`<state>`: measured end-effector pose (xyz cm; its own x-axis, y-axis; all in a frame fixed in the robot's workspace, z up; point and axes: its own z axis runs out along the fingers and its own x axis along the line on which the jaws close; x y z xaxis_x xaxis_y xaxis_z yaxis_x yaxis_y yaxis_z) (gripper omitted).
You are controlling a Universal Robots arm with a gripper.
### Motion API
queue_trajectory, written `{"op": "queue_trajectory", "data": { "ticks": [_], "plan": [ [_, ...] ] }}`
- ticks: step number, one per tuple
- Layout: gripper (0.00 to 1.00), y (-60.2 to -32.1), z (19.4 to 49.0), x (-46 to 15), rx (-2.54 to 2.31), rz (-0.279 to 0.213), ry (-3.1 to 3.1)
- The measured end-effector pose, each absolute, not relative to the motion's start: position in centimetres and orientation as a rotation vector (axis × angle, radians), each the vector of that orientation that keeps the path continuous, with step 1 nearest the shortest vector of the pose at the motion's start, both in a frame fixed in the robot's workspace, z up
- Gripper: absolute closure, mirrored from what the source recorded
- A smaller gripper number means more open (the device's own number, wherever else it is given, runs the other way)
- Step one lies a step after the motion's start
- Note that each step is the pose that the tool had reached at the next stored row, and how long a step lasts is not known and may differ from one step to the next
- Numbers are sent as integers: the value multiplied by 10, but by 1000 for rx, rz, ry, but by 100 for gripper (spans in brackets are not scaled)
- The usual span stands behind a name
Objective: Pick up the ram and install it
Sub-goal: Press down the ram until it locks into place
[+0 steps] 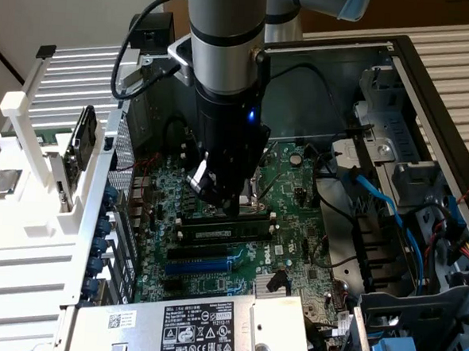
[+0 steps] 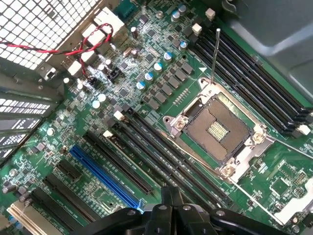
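Hand [image 1: 221,192] points straight down, low over the motherboard [image 1: 297,187].

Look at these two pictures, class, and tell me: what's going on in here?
A grey robot arm's gripper hangs low over the green motherboard inside an open computer case. It is beside the empty square processor socket, above the long black memory slots. A long, narrow stickered stick, apparently the ram, lies along those slots just under the gripper. Whether it is fully seated cannot be told.
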<state>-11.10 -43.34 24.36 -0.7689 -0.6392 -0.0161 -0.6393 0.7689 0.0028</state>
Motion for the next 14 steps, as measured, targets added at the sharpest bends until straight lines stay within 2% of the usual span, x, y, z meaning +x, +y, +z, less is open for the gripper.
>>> {"op": "queue_trajectory", "data": {
  "ticks": [14],
  "plan": [
    [90,-433,244,-111,-683,10,3051]
  ]
}}
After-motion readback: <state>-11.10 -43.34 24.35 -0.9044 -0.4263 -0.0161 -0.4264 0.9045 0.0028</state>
